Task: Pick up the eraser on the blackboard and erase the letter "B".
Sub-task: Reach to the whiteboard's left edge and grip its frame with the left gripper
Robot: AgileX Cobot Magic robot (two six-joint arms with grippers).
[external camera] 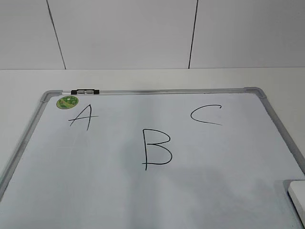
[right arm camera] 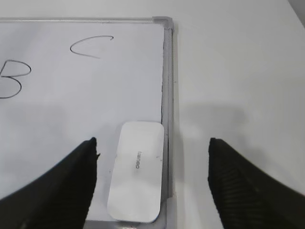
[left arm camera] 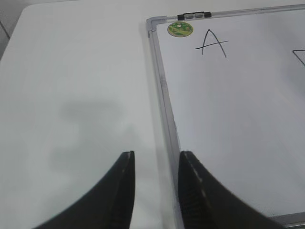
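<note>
The blackboard (external camera: 224, 157) lay flat on the white table (external camera: 143, 78), its grey frame running round a white writing surface, and everything of note sat inside that frame. At the far left corner a round green sticker (external camera: 67, 101) was stuck on the surface, just beside a small black and silver clip (external camera: 84, 91) on the far rail. Three black letters were written on the board: the slanted letter "A" (external camera: 82, 117) near the sticker, the curved letter "C" (external camera: 206, 114) toward the far right, and the letter "B" (external camera: 156, 148) between them and nearer, whole and unsmudged. The eraser (right arm camera: 136, 171) lay on the board at its near right corner, its long side touching the inside of the right rail, white top up with a small grey mark in the middle; in the exterior view only its corner showed at the right edge. My right gripper (right arm camera: 152, 148) hung above that corner with its two dark fingers (right arm camera: 71, 181) spread wide apart, one over the board to the left of the eraser and the other over the bare table beyond the right rail, neither touching the eraser. My left gripper (left arm camera: 156, 160) hung over the left rail of the board, its fingers (left arm camera: 119, 191) parted with a clear gap and nothing between them, one above the table and one above the board's edge.
</note>
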